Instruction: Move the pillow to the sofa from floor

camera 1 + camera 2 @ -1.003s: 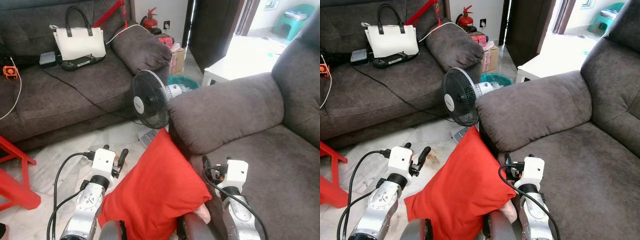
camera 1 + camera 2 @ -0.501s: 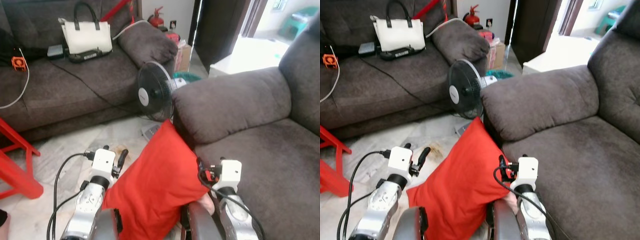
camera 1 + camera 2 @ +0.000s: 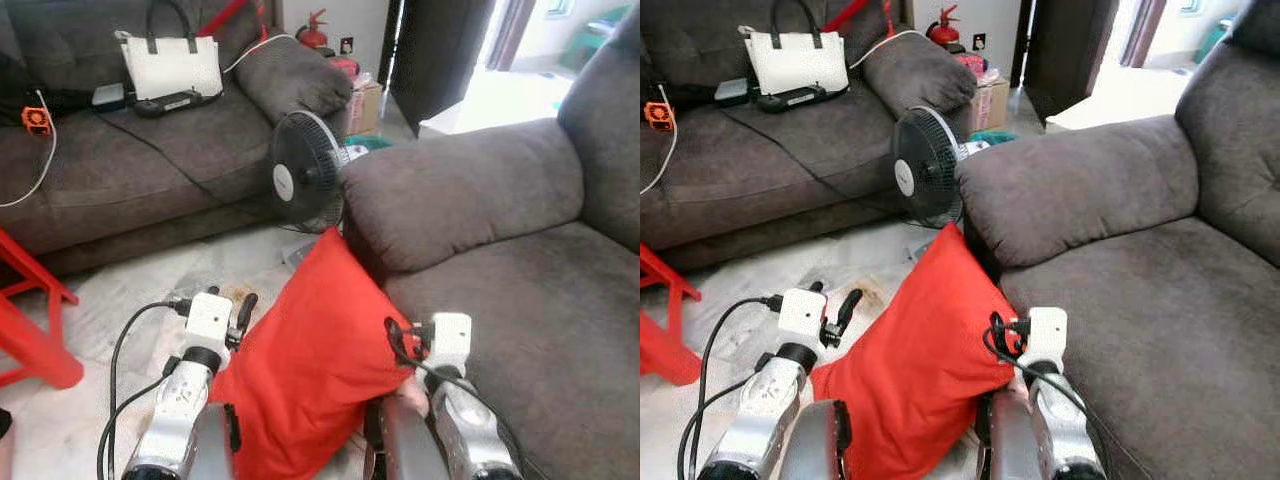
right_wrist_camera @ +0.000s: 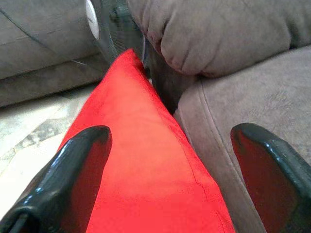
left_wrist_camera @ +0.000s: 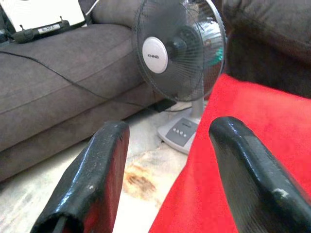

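We've got a black desk fan standing on the pale floor, just in front of the other couch. On that couch sits a white handbag with a black cable trailing over the cushion. Red stool off at the edge, fire extinguisher by the wall.

Overall level: bright, even daylight in both eye views.
Light source: the open doorway behind the sofa armrest; the floor beyond it is washed out to near white.
Shadows: soft; a dark gap lies under the armrest, beside the fan.
Glare: pale sheen on the floor tiles near the fan base.
Sharpness: eye views are reasonably crisp.
Wrist views: near black fingers are blurred; the red pillow reads soft and saturated.
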Tool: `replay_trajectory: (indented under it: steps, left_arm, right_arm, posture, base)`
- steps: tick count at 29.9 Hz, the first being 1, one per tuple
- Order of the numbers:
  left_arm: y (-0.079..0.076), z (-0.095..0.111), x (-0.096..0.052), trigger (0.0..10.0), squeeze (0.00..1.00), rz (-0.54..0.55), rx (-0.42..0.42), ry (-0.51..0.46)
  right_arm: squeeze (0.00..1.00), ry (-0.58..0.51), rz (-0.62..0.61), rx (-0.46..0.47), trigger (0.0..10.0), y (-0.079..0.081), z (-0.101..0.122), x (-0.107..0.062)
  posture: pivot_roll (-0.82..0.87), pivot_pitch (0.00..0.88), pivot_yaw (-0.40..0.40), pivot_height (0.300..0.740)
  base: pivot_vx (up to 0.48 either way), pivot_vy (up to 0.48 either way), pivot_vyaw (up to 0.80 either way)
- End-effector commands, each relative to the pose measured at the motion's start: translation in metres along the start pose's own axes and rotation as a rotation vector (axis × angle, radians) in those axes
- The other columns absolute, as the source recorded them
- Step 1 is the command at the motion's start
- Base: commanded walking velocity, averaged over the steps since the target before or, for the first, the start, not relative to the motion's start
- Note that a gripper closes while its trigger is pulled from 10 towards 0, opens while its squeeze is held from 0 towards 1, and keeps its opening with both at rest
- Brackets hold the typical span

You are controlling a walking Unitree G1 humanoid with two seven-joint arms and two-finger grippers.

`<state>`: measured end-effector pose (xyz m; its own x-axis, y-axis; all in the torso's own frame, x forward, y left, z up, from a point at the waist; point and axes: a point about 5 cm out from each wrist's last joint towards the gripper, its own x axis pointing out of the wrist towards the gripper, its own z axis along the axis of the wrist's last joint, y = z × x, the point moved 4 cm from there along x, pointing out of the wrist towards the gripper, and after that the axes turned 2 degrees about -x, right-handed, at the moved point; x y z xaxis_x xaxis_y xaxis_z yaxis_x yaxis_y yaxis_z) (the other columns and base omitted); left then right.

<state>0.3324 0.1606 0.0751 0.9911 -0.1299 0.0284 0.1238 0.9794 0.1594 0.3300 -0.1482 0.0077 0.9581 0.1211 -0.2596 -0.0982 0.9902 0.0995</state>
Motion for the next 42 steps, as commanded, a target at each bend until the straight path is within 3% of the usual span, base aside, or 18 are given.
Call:
replay_trajectory:
  steps: [1, 11, 22, 37, 42]
  left_arm:
    - [0.007, 0.000, 0.001, 10.0, 0.00, 0.033, -0.011, 0.007]
    - [0.013, -0.005, -0.004, 10.0, 0.00, 0.075, -0.023, 0.020]
    - [0.016, -0.011, -0.012, 10.0, 0.00, 0.119, -0.051, 0.036]
    - [0.017, -0.011, -0.020, 10.0, 0.00, 0.144, -0.060, 0.032]
    - [0.017, -0.011, -0.025, 10.0, 0.00, 0.149, -0.071, 0.038]
  right_arm:
    - [0.00, 0.053, -0.026, 0.035, 10.0, -0.003, -0.006, 0.003]
    - [0.00, 0.219, -0.049, 0.129, 10.0, 0.001, -0.023, 0.011]
    - [0.00, 0.250, -0.053, 0.239, 10.0, 0.008, -0.019, 0.019]
    - [0.00, 0.306, -0.137, 0.194, 10.0, -0.010, -0.031, 0.012]
    - [0.00, 0.337, -0.143, 0.203, 10.0, -0.008, -0.040, 0.008]
  posture:
    - [0.13, 0.039, -0.072, 0.511]
    - [0.17, 0.057, -0.105, 0.511]
    - [0.19, 0.068, -0.138, 0.511]
    - [0.21, 0.080, -0.163, 0.511]
    - [0.22, 0.088, -0.160, 0.511]
  base:
    - [0.000, 0.000, 0.00]
    - [0.000, 0.000, 0.00]
    - [0.000, 0.000, 0.00]
    - [0.000, 0.000, 0.00]
    - [0.000, 0.000, 0.00]
